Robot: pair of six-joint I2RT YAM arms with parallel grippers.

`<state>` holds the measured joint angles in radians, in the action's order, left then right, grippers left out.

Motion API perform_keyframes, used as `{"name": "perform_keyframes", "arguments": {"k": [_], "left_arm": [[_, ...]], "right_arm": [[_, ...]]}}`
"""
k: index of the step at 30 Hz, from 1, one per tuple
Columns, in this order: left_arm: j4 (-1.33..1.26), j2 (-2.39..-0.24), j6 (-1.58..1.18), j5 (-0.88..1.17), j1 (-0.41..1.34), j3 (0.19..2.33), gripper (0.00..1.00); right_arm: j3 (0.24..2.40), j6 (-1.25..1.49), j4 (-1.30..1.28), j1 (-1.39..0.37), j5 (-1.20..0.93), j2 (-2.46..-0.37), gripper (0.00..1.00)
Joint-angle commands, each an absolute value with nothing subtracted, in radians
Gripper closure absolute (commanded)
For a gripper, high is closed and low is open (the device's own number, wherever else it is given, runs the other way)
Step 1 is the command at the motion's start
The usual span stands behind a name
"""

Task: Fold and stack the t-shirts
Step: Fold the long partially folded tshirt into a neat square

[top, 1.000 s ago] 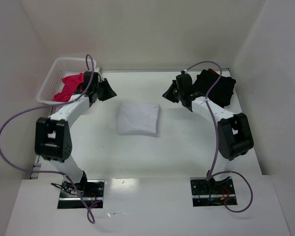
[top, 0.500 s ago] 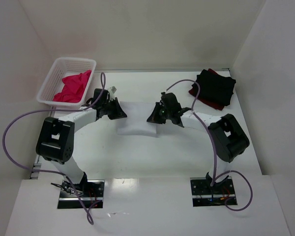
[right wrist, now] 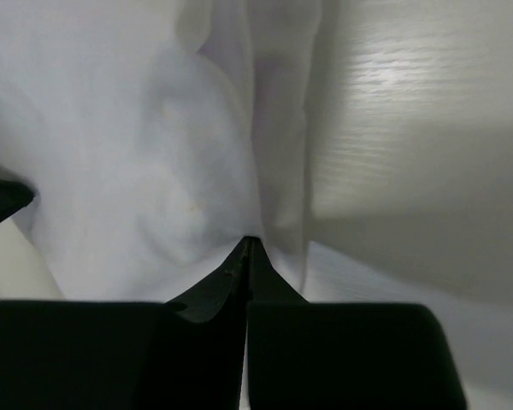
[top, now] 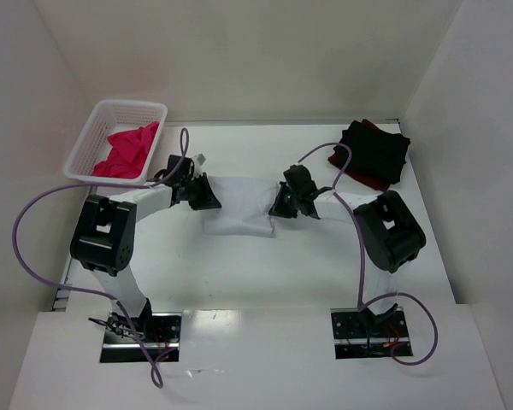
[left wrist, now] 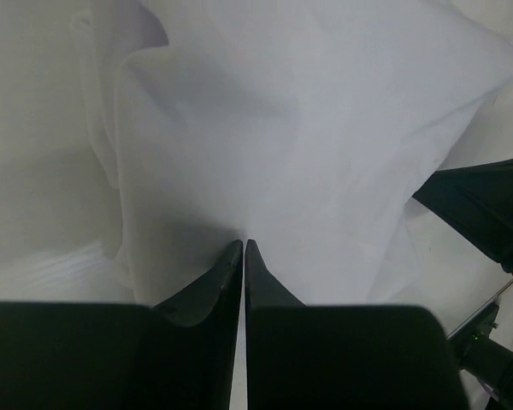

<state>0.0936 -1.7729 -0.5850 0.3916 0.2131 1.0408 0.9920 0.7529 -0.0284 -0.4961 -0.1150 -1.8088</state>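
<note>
Swung inward, elbows out and wrists low, left claw and right claw each touch the white shirt lying between them.

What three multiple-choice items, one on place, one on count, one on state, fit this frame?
1. The pink t-shirt lies: A in the basket; B at the near edge; C in a gripper.
2. T-shirts stacked far right: A one; B two; C four.
3. The white t-shirt is: A untouched; B touched but not held by both grippers; C rolled up.
A, pink cloth sits within its walls; B, black t-shirt over dark red t-shirt; B, left gripper and right gripper only touch it with shut tips.
</note>
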Motion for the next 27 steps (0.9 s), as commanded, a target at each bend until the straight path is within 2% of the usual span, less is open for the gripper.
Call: {"name": "perform_keyframes", "arguments": {"k": [1,3,4,8,9,10,11,12,15,17,19,27], "left_arm": [[0.129,-1.686,-0.541,0.409,0.216,1.091,0.80],[0.140,-1.625,-0.532,0.421,0.216,1.091,0.63],[0.148,-1.601,-0.531,0.422,0.216,1.091,0.62],[0.170,-1.495,-0.531,0.406,0.216,1.062,0.45],[0.181,-1.472,-0.531,0.378,0.216,1.047,0.39],[0.193,-1.461,-0.531,0.354,0.216,1.035,0.34],[0.201,-1.451,-0.535,0.317,0.216,1.020,0.26],[0.205,-1.444,-0.541,0.272,0.216,1.004,0.17],[0.195,-1.434,-0.578,0.177,0.216,0.961,0.03],[0.169,-1.434,-0.588,0.166,0.216,0.940,0.00],[0.138,-1.470,-0.605,0.158,0.216,0.927,0.00],[0.114,-1.526,-0.615,0.153,0.216,0.927,0.00]], "right_arm": [[1.039,0.718,-0.074,-0.460,-0.073,-1.722,1.00],[1.047,0.718,-0.082,-0.460,-0.085,-1.647,0.97],[1.048,0.718,-0.083,-0.460,-0.086,-1.620,0.95],[1.048,0.704,-0.083,-0.460,-0.119,-1.546,0.84],[1.048,0.695,-0.087,-0.460,-0.126,-1.546,0.77],[1.048,0.687,-0.094,-0.460,-0.126,-1.546,0.68],[1.044,0.687,-0.094,-0.460,-0.126,-1.551,0.55],[1.032,0.683,-0.094,-0.460,-0.130,-1.558,0.46],[0.996,0.676,-0.066,-0.460,-0.147,-1.582,0.21],[0.975,0.676,-0.048,-0.460,-0.147,-1.610,0.09],[0.974,0.668,-0.048,-0.460,-0.156,-1.647,0.02],[0.991,0.647,-0.025,-0.460,-0.167,-1.724,0.02]]}}
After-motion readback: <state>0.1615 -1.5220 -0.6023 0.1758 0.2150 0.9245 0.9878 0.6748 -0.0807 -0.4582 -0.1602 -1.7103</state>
